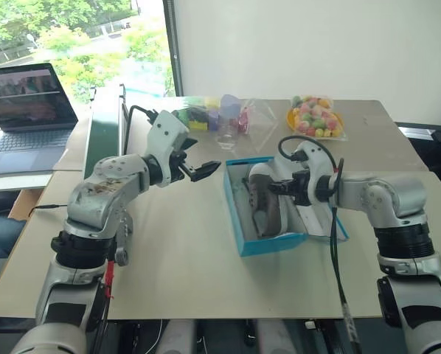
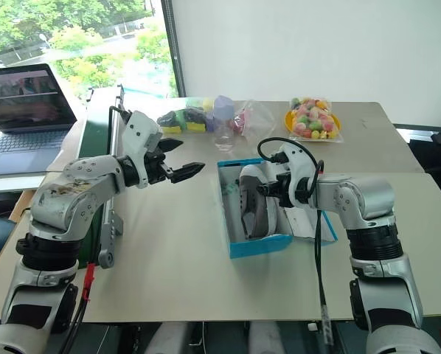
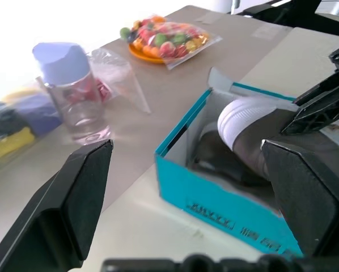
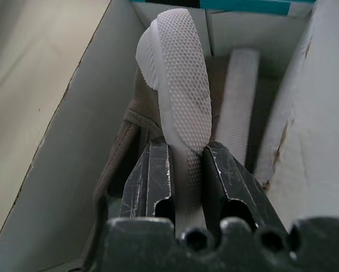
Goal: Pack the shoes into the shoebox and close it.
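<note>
Two shoes are at the shoebox (image 1: 273, 243), which sits open on the table (image 1: 183, 251) just right of centre, its white inside showing and its hinged lid lying back flat on the right side under the right arm. One grey shoe (image 4: 237, 96) already lies along the bottom of the box, and the other shoe (image 1: 265, 200) stands on its side above it, sole turned outward. The right gripper (image 1: 278, 187) is clamped on the whitish sole edge of that second shoe, a black finger (image 4: 152, 181) pressed against each face of the sole, as the right wrist view shows plainly. Holding it by the thin sole edge looks like a way to slip the shoe down beside its mate while keeping the fingers clear of the narrow box walls. The left gripper (image 1: 199, 170) hovers over bare table to the left of the box, its two fingers spread wide and holding nothing; it seems parked there to stay clear of the packing, and close enough to steady the box or help with the lid. At the far edge of the table stand a lidded jar (image 3: 73, 93), some bagged items and a plate of sweets (image 1: 316, 118), all well apart from the work. The second shoe still needs seating, and the lid is not yet closed.
</note>
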Controlling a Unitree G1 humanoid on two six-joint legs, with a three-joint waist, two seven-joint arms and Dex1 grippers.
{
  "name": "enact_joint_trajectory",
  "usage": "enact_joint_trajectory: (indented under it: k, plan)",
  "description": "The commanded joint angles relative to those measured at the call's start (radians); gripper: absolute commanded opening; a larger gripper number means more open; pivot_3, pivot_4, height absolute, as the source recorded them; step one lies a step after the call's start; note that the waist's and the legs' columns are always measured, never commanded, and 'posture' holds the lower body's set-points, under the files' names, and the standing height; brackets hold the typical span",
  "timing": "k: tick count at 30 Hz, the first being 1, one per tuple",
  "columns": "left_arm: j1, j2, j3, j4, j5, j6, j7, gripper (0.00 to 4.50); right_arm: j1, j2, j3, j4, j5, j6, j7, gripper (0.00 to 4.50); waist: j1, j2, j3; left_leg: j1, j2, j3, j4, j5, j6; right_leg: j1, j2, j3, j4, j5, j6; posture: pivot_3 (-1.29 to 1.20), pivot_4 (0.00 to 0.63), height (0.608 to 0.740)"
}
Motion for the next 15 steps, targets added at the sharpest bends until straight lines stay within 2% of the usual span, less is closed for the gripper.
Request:
enact_joint_trajectory:
  k: [1,11,15]
  plan:
    - [-0.015,0.000,0.000,-0.030,0.007,-0.022,-0.007,4.50,-0.007,0.009,-0.011,-0.038,-0.024,-0.027,0.011,0.28,0.001,0.000,0.000,0.000,0.000,0.000,0.000,0.000,0.000,0.000,0.000,0.000,0.000,0.000,0.000,0.00,0.150,0.738]
    - [0.008,-0.003,0.003,-0.035,0.021,-0.022,0.007,4.50,-0.035,0.024,0.034,-0.070,-0.063,-0.007,0.057,0.28,0.004,0.000,0.000,0.000,0.000,0.000,0.000,0.000,0.000,0.000,0.001,0.000,0.000,0.000,0.000,0.00,0.150,0.738]
    - [0.019,-0.005,-0.002,-0.021,0.040,-0.036,0.013,4.50,-0.029,0.021,0.120,-0.047,-0.100,-0.035,0.110,0.28,0.004,0.000,0.000,0.000,0.001,0.000,0.000,0.000,0.000,0.000,0.001,0.000,0.000,0.000,0.000,0.00,0.150,0.738]
